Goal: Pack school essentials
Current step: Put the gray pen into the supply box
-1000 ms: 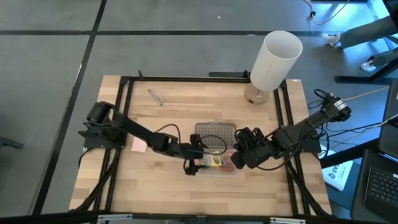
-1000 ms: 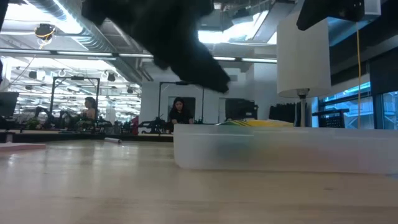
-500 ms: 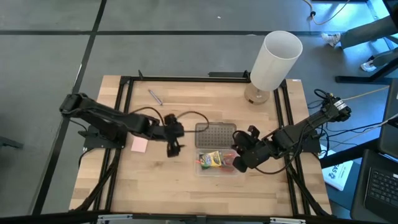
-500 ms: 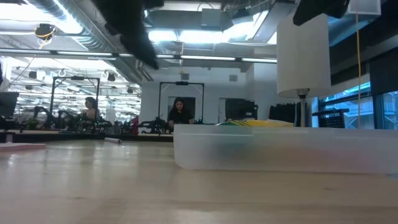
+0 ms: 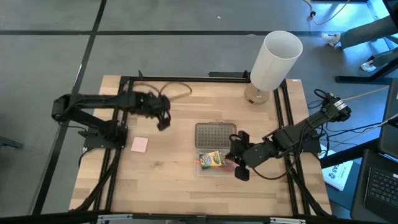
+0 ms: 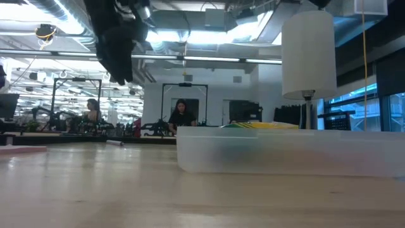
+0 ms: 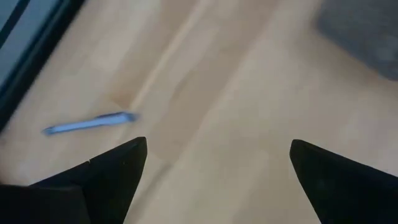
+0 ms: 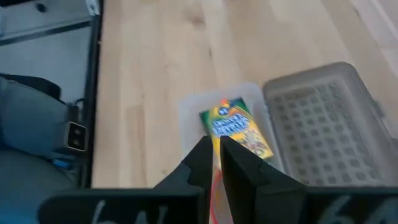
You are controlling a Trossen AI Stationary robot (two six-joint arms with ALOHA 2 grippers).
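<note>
Counter (image 5: 168, 186): bare wood along the near edge and between pad (image 5: 139, 144) and box (image 5: 217, 163). Crayons (image 5: 212, 160) lie in the box, lid (image 5: 216, 134) touching behind. Left wrist and low views show the pen (image 7: 90, 124) lying flat. Left end effector (image 5: 163, 120) raised mid-counter, fingers wide apart, empty. Right end effector (image 5: 239, 167) at the box's right end, closed, empty.

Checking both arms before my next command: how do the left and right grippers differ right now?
The left gripper is open, held above bare table near the blue pen; the right gripper is shut, beside the clear box holding the crayon box. Neither holds anything.
</note>
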